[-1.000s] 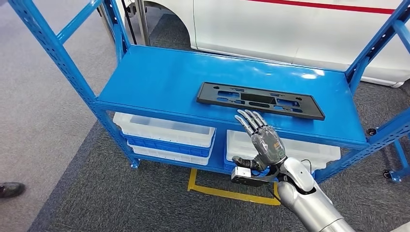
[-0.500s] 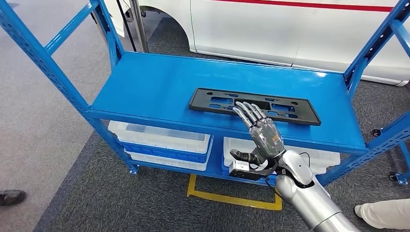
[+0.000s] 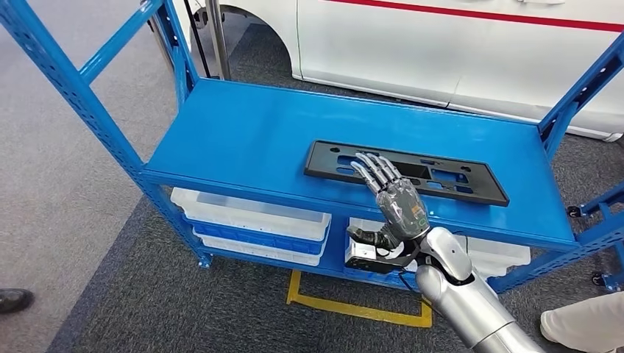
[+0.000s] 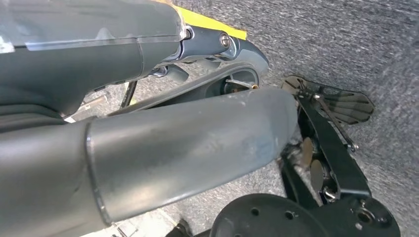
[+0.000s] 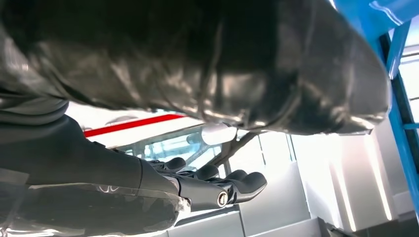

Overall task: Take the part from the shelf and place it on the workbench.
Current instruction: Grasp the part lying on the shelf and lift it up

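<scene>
A flat black part [image 3: 486, 193] with several cut-outs lies on the top board of the blue shelf [image 3: 250, 132], towards its right front. My right hand [image 3: 394, 198] reaches in from below with its fingers straight and spread, its fingertips [image 3: 368, 163] over the part, holding nothing. Whether they touch the part I cannot tell. The right wrist view shows those dark fingers [image 5: 217, 190] stretched out. In the left wrist view my left hand's grey thumb [image 4: 188, 148] hangs above the carpet; its other fingers show beside it.
White bins [image 3: 250, 209] stand on the lower shelf level. Blue uprights [image 3: 73, 81] rise at the corners. A white car [image 3: 441, 44] is parked behind. Yellow tape [image 3: 353, 309] marks the carpet. A person's shoe [image 3: 15, 298] is at left, a person's leg [image 3: 585, 323] at lower right.
My view has shifted a little. My right hand has moved forward from the shelf's front edge until its fingers lie over the part. A person's leg has come in at lower right.
</scene>
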{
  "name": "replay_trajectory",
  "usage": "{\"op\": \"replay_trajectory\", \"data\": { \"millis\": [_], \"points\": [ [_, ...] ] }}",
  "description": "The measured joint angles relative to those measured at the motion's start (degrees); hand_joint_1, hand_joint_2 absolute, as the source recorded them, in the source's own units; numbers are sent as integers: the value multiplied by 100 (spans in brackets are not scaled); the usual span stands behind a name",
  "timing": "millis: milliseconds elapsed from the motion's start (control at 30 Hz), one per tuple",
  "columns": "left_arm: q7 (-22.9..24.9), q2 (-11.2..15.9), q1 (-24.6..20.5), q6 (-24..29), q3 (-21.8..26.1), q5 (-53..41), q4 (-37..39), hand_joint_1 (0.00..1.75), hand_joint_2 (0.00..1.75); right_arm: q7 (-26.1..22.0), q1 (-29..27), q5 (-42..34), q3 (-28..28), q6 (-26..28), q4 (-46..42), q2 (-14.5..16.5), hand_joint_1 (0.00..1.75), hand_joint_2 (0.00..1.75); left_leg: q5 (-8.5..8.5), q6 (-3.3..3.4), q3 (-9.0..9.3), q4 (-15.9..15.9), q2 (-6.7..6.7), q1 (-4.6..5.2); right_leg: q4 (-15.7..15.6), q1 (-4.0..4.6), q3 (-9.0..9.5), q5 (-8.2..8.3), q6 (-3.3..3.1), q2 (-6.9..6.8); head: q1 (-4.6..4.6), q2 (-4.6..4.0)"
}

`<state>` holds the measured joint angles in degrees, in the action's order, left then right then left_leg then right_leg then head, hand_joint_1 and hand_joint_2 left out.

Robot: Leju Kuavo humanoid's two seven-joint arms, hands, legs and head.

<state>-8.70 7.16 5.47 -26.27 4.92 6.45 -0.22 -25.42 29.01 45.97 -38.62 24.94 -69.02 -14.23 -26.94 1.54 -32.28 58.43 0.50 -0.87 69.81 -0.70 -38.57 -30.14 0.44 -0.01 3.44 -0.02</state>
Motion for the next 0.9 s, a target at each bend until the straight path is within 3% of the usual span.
{"op": "replay_trajectory", "data": {
  "millis": [67,100,167,267,300,367,400,433,467,533,600,667,767,833,900],
  "points": [
    [0,-8,-1,0,0,-1,2,0,0,0,9,0,0,0,1,0,0,0,-62,-38,61,8,5,16,-713,28,300,349,-65,1,-1,0],
    [0,-13,-3,0,0,0,3,0,0,0,13,0,0,0,1,0,0,0,-80,-65,65,12,6,19,-903,48,375,392,-88,2,1,-1],
    [0,-18,-6,-1,0,-1,4,0,0,0,18,0,0,0,0,0,0,0,-95,-129,59,7,2,24,-1005,79,401,348,-116,10,0,0],
    [0,-14,-10,-3,0,-2,4,0,0,1,25,0,0,1,-7,3,0,0,-234,-219,10,176,-14,13,-1097,27,484,346,-191,10,1,1],
    [0,-13,-10,-3,0,-2,4,0,0,1,29,0,0,1,-9,5,0,0,-365,-244,-107,432,-17,8,-1124,10,526,340,-223,4,1,1],
    [0,-14,-5,-2,0,-2,4,0,0,1,30,0,-1,0,-8,13,0,0,-667,-290,-516,1199,-18,2,-1130,14,573,306,-264,-5,2,1],
    [0,-14,-5,-1,0,-2,4,0,0,0,26,0,-2,-1,-8,16,0,0,-735,-307,-708,1503,-19,0,-1124,16,588,286,-269,-6,2,0],
    [0,-14,-3,0,0,-2,4,0,0,0,21,0,-2,-1,-8,18,0,0,-695,-316,-818,1629,-19,-1,-1119,17,608,262,-267,-5,2,-1],
    [0,-14,0,0,0,-2,4,0,0,0,20,0,-2,-2,-8,17,0,0,-534,-316,-811,1520,-20,-2,-1113,17,637,236,-262,-3,2,0],
    [0,-13,3,0,0,-2,4,0,0,0,18,0,-2,-2,-9,20,0,0,-52,-284,-528,790,-20,-2,-1107,17,718,174,-240,3,1,0],
    [0,-12,0,0,0,-2,7,0,0,1,24,0,-2,-2,-9,22,0,0,179,-226,-253,180,-19,23,-1096,37,759,122,-191,10,1,-1],
    [0,-12,-1,1,0,-2,9,0,0,2,28,0,-2,-2,-9,22,0,0,146,-171,-188,41,-17,53,-1102,52,758,104,-139,14,1,-1],
    [0,-13,6,2,0,-2,9,0,0,2,37,0,-2,1,-12,23,0,0,150,-76,-139,-47,-19,13,-994,51,725,-5,-66,8,0,0],
    [0,-15,2,1,0,-2,9,0,0,2,38,0,-2,1,-12,24,0,0,142,-11,-95,-87,-24,-2,-424,38,446,-289,-28,8,-2,0],
    [0,-15,-1,0,0,-2,9,0,0,4,20,0,-2,0,-8,24,0,0,113,23,-71,-87,-25,-3,326,23,10,-549,2,7,-2,-1]
  ]
}}
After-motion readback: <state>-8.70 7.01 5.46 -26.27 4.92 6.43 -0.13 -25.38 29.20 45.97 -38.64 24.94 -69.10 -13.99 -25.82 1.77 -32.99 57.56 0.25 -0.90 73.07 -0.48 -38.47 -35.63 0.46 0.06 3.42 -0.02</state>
